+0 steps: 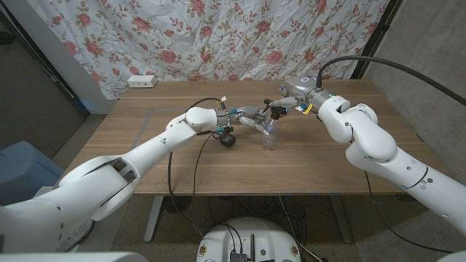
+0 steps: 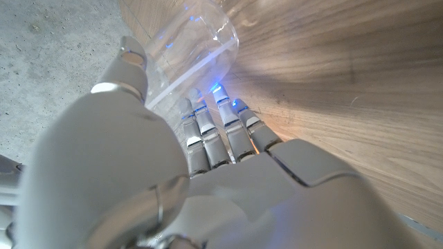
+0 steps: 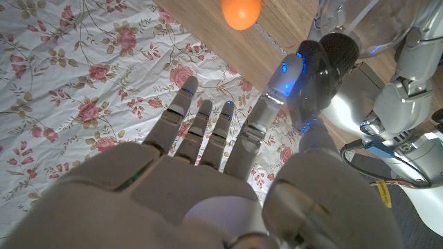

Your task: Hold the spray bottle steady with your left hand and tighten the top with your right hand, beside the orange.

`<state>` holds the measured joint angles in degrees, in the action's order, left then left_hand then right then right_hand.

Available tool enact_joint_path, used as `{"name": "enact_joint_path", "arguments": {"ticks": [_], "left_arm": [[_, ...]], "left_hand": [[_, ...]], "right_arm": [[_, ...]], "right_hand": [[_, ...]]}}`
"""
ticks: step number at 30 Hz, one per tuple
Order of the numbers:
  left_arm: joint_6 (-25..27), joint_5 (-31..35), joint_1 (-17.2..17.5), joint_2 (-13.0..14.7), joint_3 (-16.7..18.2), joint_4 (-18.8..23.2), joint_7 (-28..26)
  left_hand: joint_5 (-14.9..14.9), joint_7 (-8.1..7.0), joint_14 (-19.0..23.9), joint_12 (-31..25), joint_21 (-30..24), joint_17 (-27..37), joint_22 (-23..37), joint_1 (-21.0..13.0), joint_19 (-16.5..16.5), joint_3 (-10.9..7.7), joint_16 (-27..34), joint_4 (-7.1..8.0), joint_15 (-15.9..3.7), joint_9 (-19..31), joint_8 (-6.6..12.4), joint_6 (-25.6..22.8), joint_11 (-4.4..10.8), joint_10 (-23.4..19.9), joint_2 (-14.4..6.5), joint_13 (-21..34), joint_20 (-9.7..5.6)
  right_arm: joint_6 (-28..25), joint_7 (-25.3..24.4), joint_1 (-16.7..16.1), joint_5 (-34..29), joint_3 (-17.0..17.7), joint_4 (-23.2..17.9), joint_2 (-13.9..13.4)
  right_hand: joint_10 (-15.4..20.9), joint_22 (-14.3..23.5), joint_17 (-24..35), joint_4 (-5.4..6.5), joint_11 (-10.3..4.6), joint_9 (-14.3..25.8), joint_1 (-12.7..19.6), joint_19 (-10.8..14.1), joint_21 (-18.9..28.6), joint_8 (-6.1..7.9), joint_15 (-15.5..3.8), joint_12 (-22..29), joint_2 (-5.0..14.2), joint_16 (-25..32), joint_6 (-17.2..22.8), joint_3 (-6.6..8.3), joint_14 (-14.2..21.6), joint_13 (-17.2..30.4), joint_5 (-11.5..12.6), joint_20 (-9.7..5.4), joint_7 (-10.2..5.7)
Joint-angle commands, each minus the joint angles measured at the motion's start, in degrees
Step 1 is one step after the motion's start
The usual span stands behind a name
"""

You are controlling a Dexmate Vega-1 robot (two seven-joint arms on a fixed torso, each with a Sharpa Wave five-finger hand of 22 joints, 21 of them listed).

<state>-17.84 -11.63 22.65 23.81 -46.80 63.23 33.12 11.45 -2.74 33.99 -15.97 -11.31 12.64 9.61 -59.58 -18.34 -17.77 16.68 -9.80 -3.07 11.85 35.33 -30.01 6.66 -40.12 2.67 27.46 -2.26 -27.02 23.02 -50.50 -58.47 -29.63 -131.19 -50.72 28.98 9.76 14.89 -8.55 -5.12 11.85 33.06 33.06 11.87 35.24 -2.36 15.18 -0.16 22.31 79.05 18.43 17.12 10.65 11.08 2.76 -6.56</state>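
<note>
Spray bottle: the clear plastic spray bottle [image 1: 269, 135] stood near the middle of the wooden table [image 1: 306, 167], between the two hands, with its black top [image 1: 277, 111] above the transparent body.
Left arm: the white left arm reached in from the near corner, and a black cable [image 1: 175, 156] hung along it over the table.
Left hand: the left hand [image 1: 247, 120] was at the bottle's side; in the left wrist view its fingers [image 2: 208, 135] lay close together against the clear wall [image 2: 201, 41], with the thumb [image 2: 128, 66] on the other side, so it appeared to hold the body.
Right hand: the right hand [image 1: 287, 103] came in from the far side at the level of the top. In the right wrist view its fingers [image 3: 201, 128] were spread and straight, while the thumb [image 3: 315, 76] lay against the black top [image 3: 338, 50]. Whether any finger closed on the cap could not be told.
Orange: the round orange [image 3: 241, 12] lay on the wood beyond the right hand, near the table's far edge, as the right wrist view showed.
Backdrop: a rose-patterned floral cloth [image 1: 218, 36] hung behind the table's far edge.
Step in hand: judged from this, the bottle was already steadied and the right hand was settling on the top; tightening looked not yet done.
Next move: it called for the right fingers to close round the cap opposite the thumb, then a twist about the bottle's axis, with the left hand firm so the light bottle did not turn or tip.
</note>
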Motion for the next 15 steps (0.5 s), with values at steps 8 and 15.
{"name": "enact_joint_path", "arguments": {"ticks": [8,15], "left_arm": [[0.44,-0.31,0.65,0.74,0.53,0.74,-0.75],[0.47,-0.42,1.04,0.99,0.72,1.15,-1.11]], "left_hand": [[0.21,0.07,0.43,-0.08,0.28,0.13,0.17,0.28,-0.29,-0.88,-0.19,0.29,-7.12,0.27,9.48,-2.91,1.33,-1.74,-7.51,0.41,-3.71],[0.2,0.12,0.49,-0.04,0.28,0.12,0.17,0.33,-0.29,-0.83,-0.21,0.28,-7.2,0.26,9.56,-3.0,1.42,-1.82,-7.44,0.42,-3.72]], "right_arm": [[-0.27,1.99,0.34,0.5,2.11,-2.33,-0.69],[0.99,2.34,0.79,2.09,3.09,-2.54,-1.45]], "right_hand": [[-0.58,0.21,0.06,0.31,0.34,0.53,-1.47,-0.27,-0.48,-0.15,-0.84,-0.91,-0.97,-0.1,-2.41,-1.0,-0.18,0.23,-0.2,0.82,0.05],[-1.04,0.23,0.06,0.98,0.89,0.22,-3.34,-0.54,-0.6,-1.0,-0.3,-1.46,-1.7,-0.42,-3.95,-1.83,-0.51,0.28,-0.25,1.28,0.16]]}}
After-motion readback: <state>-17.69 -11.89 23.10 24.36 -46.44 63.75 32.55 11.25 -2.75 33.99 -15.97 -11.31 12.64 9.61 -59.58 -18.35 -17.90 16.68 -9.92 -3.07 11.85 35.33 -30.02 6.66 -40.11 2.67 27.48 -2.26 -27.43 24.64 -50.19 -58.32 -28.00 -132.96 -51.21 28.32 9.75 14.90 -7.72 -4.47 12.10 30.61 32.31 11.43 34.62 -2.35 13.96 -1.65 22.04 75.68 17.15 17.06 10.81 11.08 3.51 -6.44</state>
